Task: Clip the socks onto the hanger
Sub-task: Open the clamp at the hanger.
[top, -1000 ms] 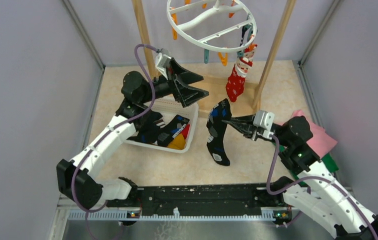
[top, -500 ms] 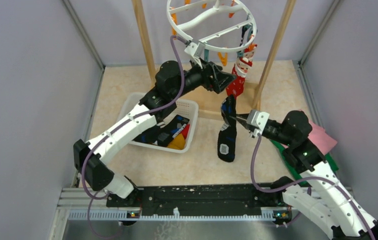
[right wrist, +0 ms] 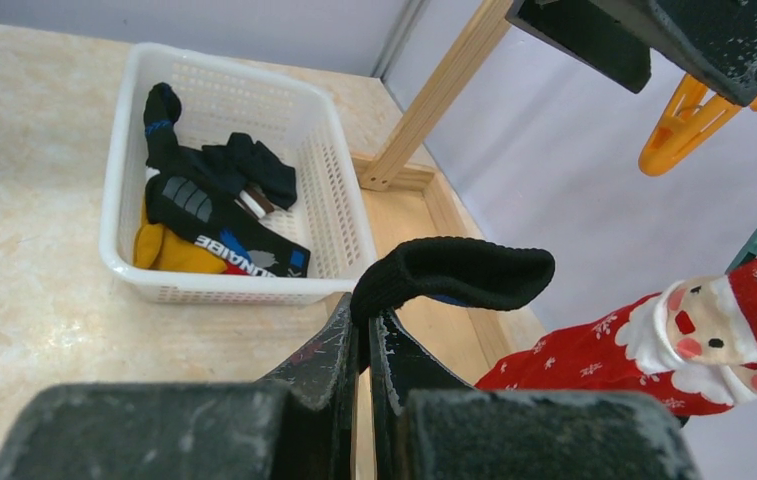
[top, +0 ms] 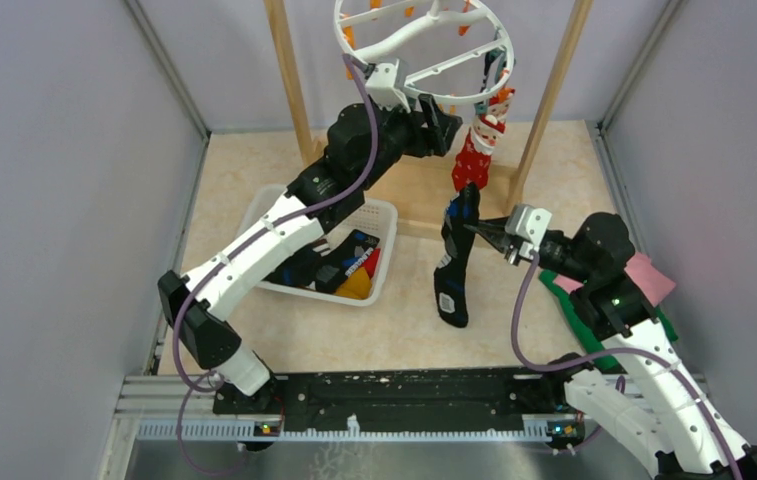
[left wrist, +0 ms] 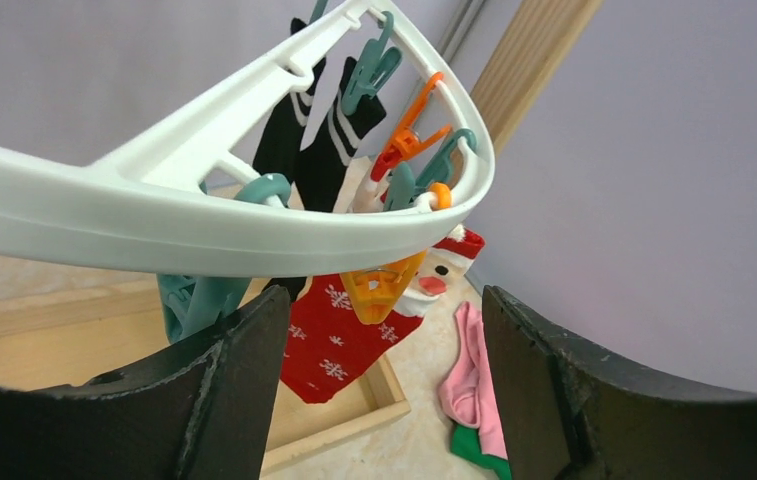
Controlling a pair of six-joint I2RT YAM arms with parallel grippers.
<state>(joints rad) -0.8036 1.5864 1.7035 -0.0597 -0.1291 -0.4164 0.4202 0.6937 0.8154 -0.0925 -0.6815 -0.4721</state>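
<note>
The white ring hanger hangs at the top centre, with orange and teal pegs. A red Santa sock and black striped socks are clipped to it. My left gripper is raised just under the ring's front rim. It is open, and an orange peg hangs between its fingers without touching them. My right gripper is shut on the cuff of a black sock with blue marks, which dangles below the Santa sock. The pinched cuff folds over the fingertips.
A white mesh basket left of centre holds several more socks, black, yellow and red. Wooden rack posts and a base bar frame the hanger. Pink and green cloths lie at the right.
My left arm has swung across at the same height to further under the hanger ring, and its jaws have narrowed a little. My right gripper has carried the black sock slightly to the right.
</note>
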